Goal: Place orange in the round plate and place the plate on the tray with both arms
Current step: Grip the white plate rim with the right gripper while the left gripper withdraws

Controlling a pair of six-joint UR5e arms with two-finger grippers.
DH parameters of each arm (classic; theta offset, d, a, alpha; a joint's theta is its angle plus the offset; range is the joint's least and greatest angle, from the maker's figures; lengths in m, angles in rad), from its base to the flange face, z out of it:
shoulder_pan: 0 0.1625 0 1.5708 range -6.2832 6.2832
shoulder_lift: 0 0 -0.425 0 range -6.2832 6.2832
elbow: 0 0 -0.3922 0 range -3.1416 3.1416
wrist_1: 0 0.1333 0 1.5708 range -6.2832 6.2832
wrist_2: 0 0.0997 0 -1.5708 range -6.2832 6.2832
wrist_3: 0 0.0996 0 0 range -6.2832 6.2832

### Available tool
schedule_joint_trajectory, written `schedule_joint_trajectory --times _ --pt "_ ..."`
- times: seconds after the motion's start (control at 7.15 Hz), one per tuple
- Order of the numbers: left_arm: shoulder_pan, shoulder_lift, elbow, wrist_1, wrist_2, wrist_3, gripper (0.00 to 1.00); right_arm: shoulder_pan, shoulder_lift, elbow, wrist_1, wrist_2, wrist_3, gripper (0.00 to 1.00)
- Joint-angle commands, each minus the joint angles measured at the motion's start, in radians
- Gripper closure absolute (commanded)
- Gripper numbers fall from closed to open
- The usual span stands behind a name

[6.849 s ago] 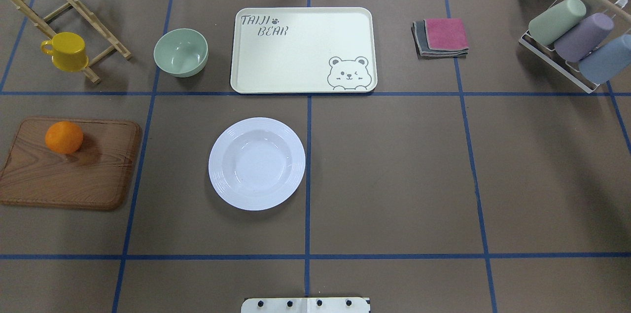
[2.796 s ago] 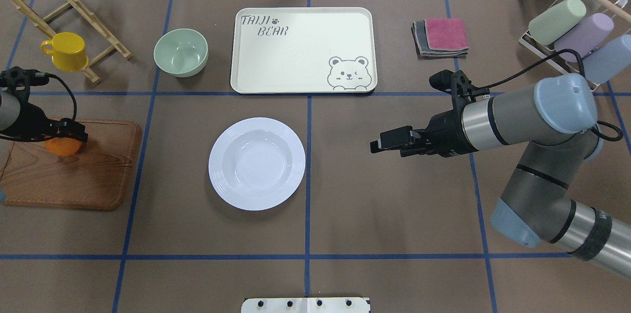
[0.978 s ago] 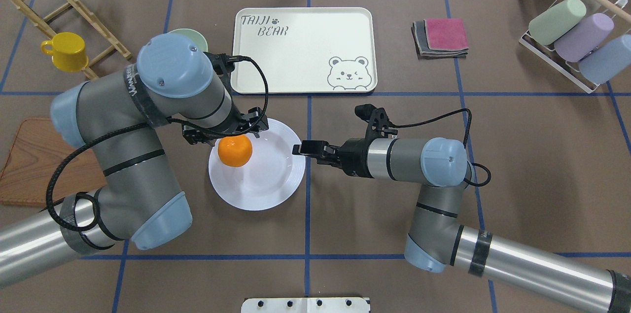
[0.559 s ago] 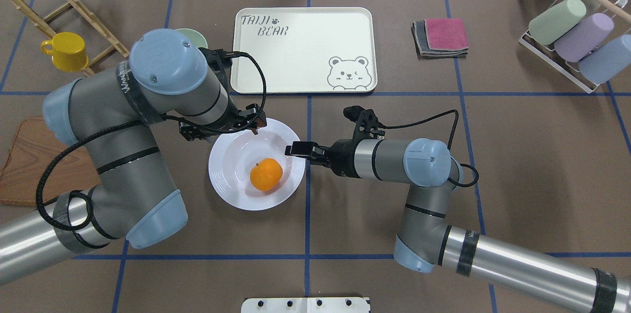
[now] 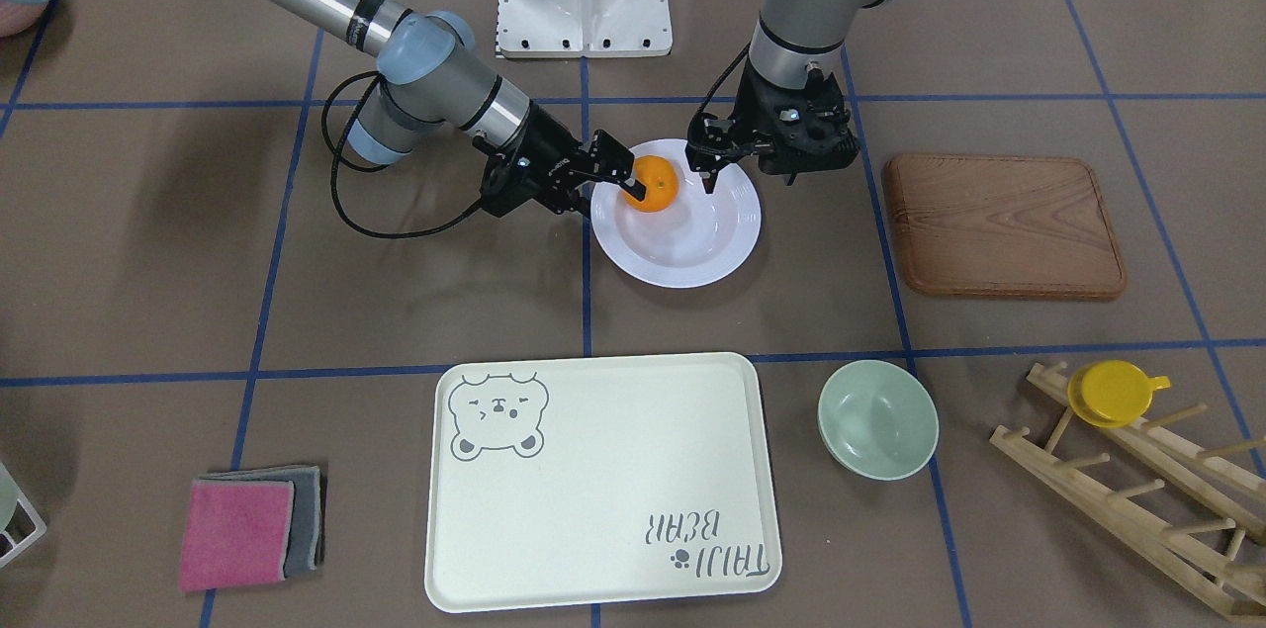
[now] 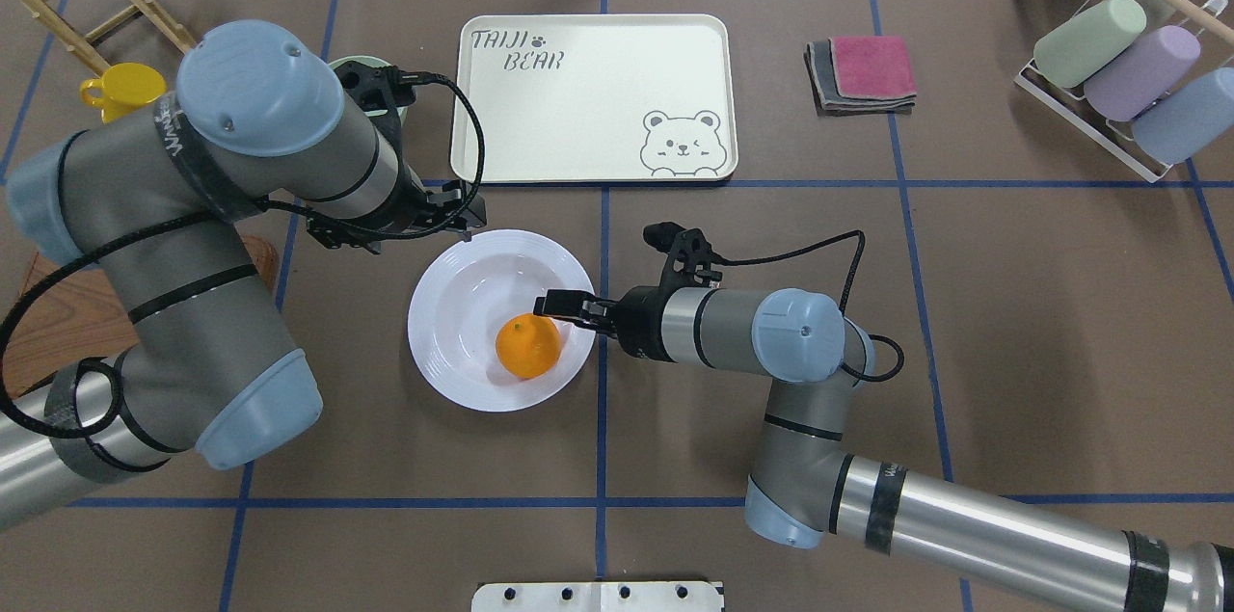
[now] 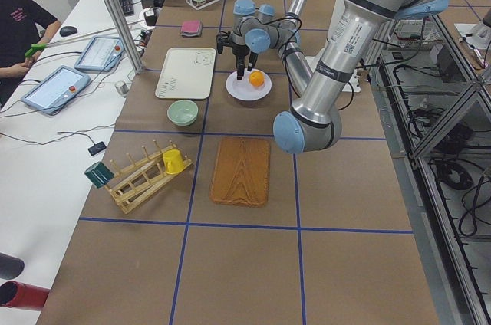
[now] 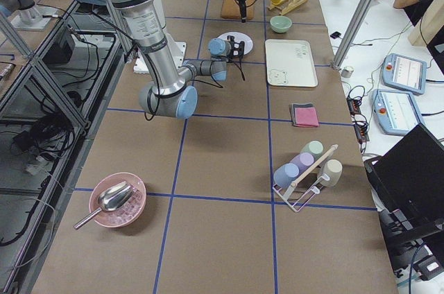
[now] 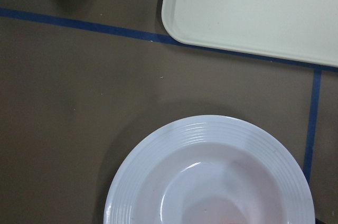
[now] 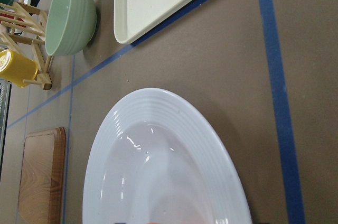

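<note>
The orange [image 6: 528, 345] lies loose in the round plate [image 6: 463, 304], in its near right part; from across the table the orange [image 5: 653, 184] and plate [image 5: 692, 242] show the same. My left gripper [image 5: 714, 168] hangs open over the plate's far left rim, fingers pointing down, holding nothing. My right gripper [image 6: 551, 306] lies low and slanting down at the plate's right rim, just beside the orange, and looks open. The cream tray [image 6: 593, 96] sits beyond the plate with nothing on it.
A pale green bowl [image 5: 878, 418] stands left of the tray, partly under my left arm. The wooden board [image 5: 999, 224] lies at the left. A yellow cup [image 5: 1113, 391] hangs on a wooden rack. Folded cloths [image 6: 863, 72] and a cup rack [image 6: 1128, 72] are at the right.
The left gripper let the orange drop into the plate, where it rolled to the near right, and drew back left. The right gripper moved in to the plate's rim.
</note>
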Motion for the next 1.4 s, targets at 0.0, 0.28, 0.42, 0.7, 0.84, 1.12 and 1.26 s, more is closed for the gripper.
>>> schedule_joint_trajectory --times 0.0,0.28,0.42,0.7,0.84,1.12,1.26 --pt "-0.012 0.003 -0.003 0.0 -0.001 0.003 0.02 -0.001 0.005 0.0 0.014 0.003 0.006 0.51" --pt "-0.012 0.029 -0.011 -0.003 -0.001 0.004 0.02 0.005 0.002 0.001 0.072 0.005 0.017 0.61" --pt "-0.014 0.029 -0.011 -0.002 -0.001 0.004 0.02 0.005 0.002 0.001 0.076 0.003 0.018 0.74" --pt "-0.015 0.029 -0.011 -0.002 -0.001 0.003 0.02 0.005 0.003 0.004 0.077 0.003 0.023 0.91" --pt "-0.021 0.029 -0.012 -0.002 -0.001 0.004 0.03 0.005 0.003 0.009 0.079 -0.001 0.044 0.93" --pt "-0.055 0.056 -0.046 0.004 -0.011 0.105 0.03 0.007 0.003 0.01 0.121 -0.006 0.09 0.95" --pt "-0.104 0.082 -0.058 0.004 -0.06 0.16 0.03 0.01 0.003 0.01 0.166 -0.041 0.136 0.95"
